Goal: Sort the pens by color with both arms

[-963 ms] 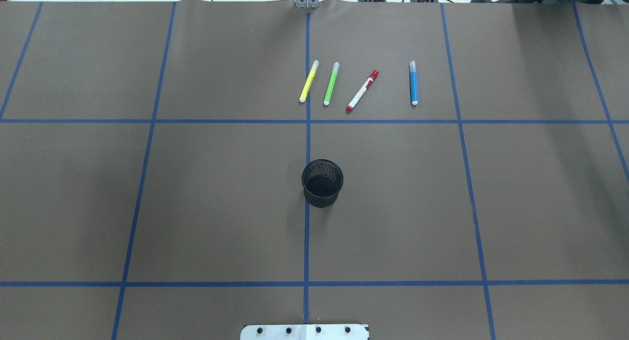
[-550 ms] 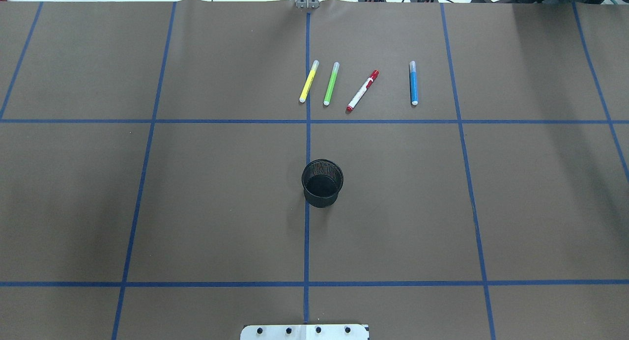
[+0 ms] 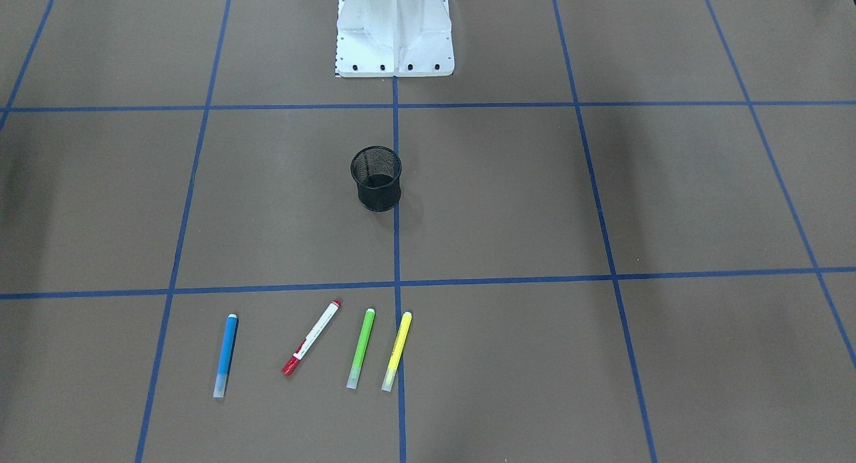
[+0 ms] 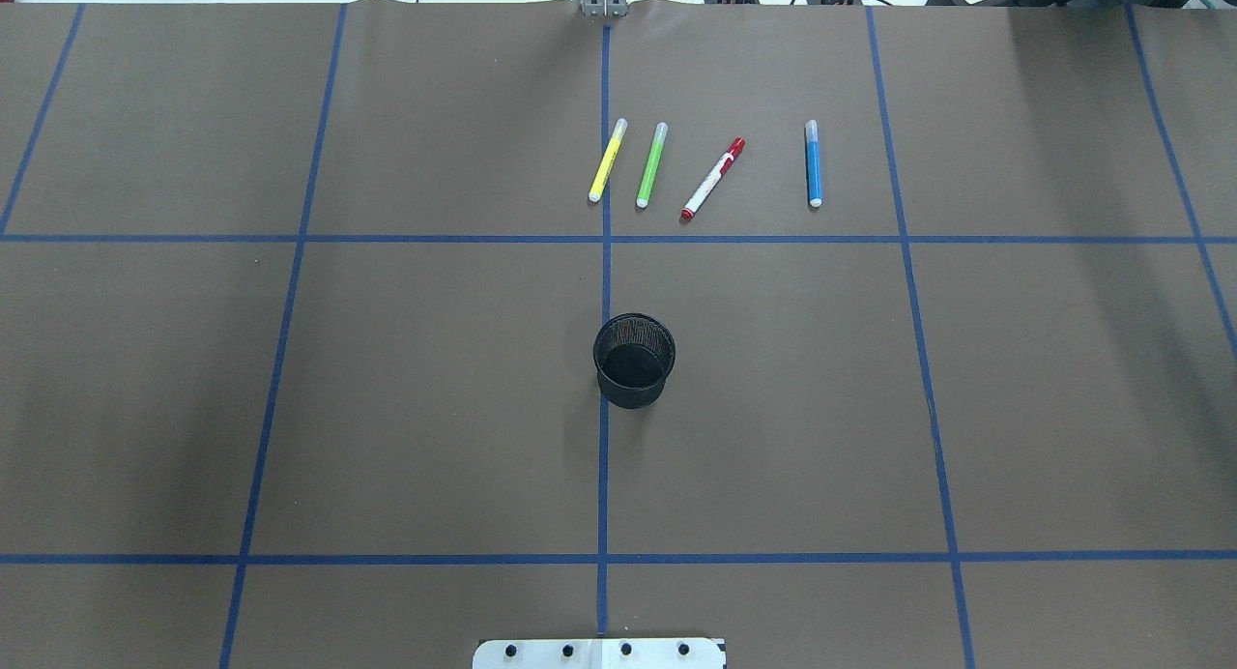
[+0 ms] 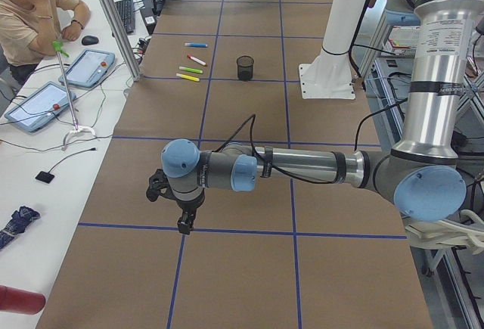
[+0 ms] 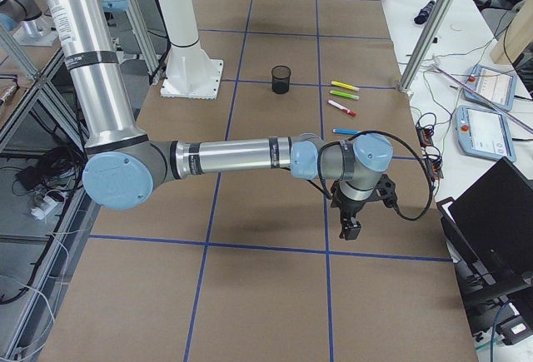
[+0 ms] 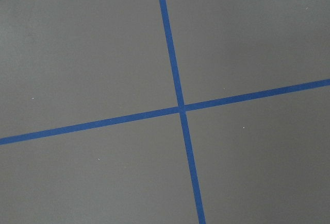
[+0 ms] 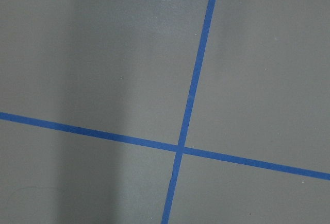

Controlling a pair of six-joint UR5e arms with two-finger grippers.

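You see the yellow pen (image 4: pixel 608 160), green pen (image 4: pixel 651 164), white pen (image 4: pixel 713 179) and blue pen (image 4: pixel 813 163) lying in 1 row on the tabletop (image 4: pixel 435 408), beyond the mesh cup (image 4: pixel 634 360). The left hand (image 5: pixel 184 225) and right hand (image 6: pixel 349 230) hover well apart from them; whether either is apart or together, you cannot tell.

- Robotics lab, no question: two big jointed arms, the left arm (image 5: pixel 302 166) and the right arm (image 6: pixel 233 156), reach over one long table, and a white mounting base (image 3: pixel 394 35) stands on it.
- The table (image 4: pixel 435 408) is wrapped in brown paper and marked with a grid of blue tape lines (image 4: pixel 603 456). That's test-bench stuff, not a home.
- Aluminium frame posts (image 5: pixel 113 23) stand at the table's edge.
- A person (image 5: pixel 26 11) sits at a white side desk (image 5: pixel 30 162) with touchscreen pendants (image 5: pixel 87 68), a keyboard (image 5: pixel 125 15) and a mouse (image 5: pixel 90 40).
- At the other end there's a laptop (image 6: pixel 491 220), and loose cables (image 6: pixel 50 171) lie on the floor beside the frame.
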